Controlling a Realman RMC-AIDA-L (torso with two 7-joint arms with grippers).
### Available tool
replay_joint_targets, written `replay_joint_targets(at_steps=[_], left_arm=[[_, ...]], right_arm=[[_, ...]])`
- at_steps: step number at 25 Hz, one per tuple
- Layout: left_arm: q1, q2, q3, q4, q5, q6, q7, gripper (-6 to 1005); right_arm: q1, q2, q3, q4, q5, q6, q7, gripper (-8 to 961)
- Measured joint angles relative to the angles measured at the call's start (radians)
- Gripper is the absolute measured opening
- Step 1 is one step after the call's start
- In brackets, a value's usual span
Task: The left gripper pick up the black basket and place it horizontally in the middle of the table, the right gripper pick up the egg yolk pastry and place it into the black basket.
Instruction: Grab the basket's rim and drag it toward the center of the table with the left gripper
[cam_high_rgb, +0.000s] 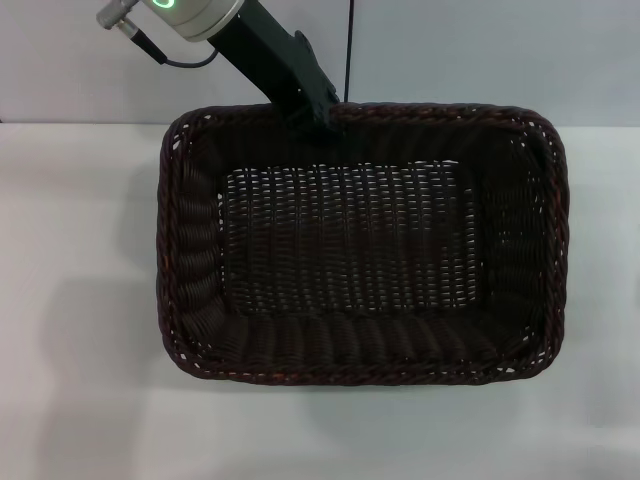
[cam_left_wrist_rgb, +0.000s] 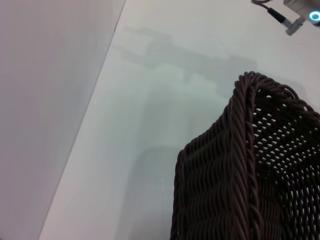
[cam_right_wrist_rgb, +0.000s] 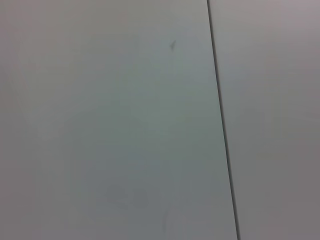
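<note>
The black basket (cam_high_rgb: 360, 345) is rough woven wicker with a braided rim. The table (cam_high_rgb: 80, 300) looks smooth, faintly glossy white.

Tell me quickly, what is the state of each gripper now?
Left gripper: at the far rim of the basket; whether it grips the rim cannot be told.
Right gripper: not in view.

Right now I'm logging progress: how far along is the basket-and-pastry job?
The black basket lies lengthwise across the middle of the table, so placing looks nearly done. The left gripper is at its far rim, not visibly released. The basket is empty; no egg yolk pastry or right gripper is visible, so that step remains.
</note>
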Motion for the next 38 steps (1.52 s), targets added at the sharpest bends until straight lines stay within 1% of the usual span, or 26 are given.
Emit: replay_joint_targets(at_steps=[13,22,28,33,38], left_arm=[[0.008,0.003,0.002,-0.005,0.005,-0.011,0.004,228],[0.019,-0.005,0.006,-0.004,0.005,-0.021,0.007,233],[0.023,-0.008,0.0,0.004,0.005,-0.034,0.008,347],[0.028,-0.015,0.001,0.022,0.004,-0.049,0.007,358],[0.039,-0.015,-0.006,0.04,0.004,-0.068,0.0,401]], right_arm=[[-0.008,0.001,-0.005,0.008,0.0,-0.01,0.0,613],[-0.012,0.002,-0.008,0.009,-0.003,-0.02,0.0,612],[-0.014,0.003,-0.019,0.009,-0.003,-0.027,0.0,612],[-0.016,0.002,-0.02,0.01,-0.003,-0.028,0.0,613],[-0.022,0.002,-0.021,0.02,-0.003,-0.029,0.0,611]])
